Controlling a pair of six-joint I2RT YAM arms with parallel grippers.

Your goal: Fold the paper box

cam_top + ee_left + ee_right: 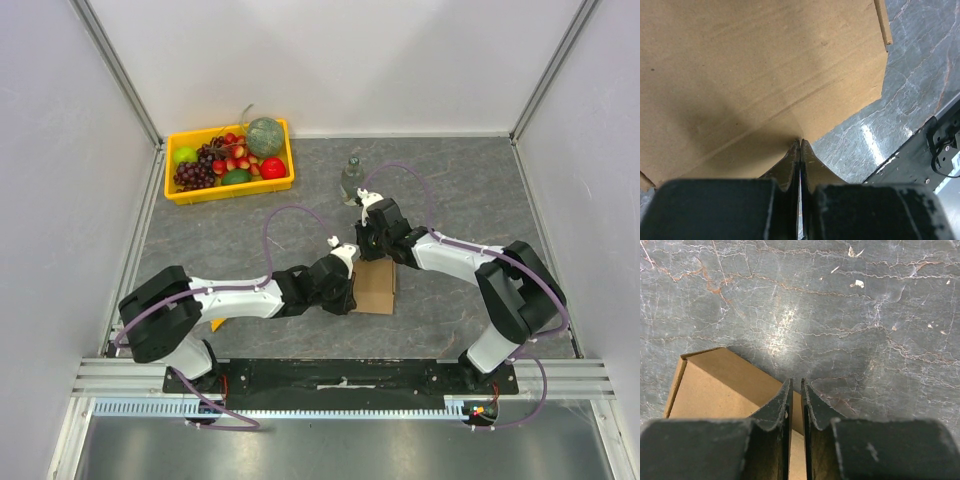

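The paper box [378, 288] lies mid-desk [200, 240] between the arms. The left hand [800, 141] is pressed together, tips against the cardboard. The right hand [796, 381] stands narrow over the box's edge; I cannot tell whether it grips. A yellow tray [230, 192] holds grapes [195, 172], a melon [264, 136] and other fruit.

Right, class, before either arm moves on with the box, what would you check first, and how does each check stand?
1. Left pincer shut, tips against the box: ok.
2. Right pincer gripping the box: cannot tell; a slim gap shows.
3. Box resting on the table: ok.
4. Bottle apart from the box: ok.
5. Fruit tray out of the way: ok.
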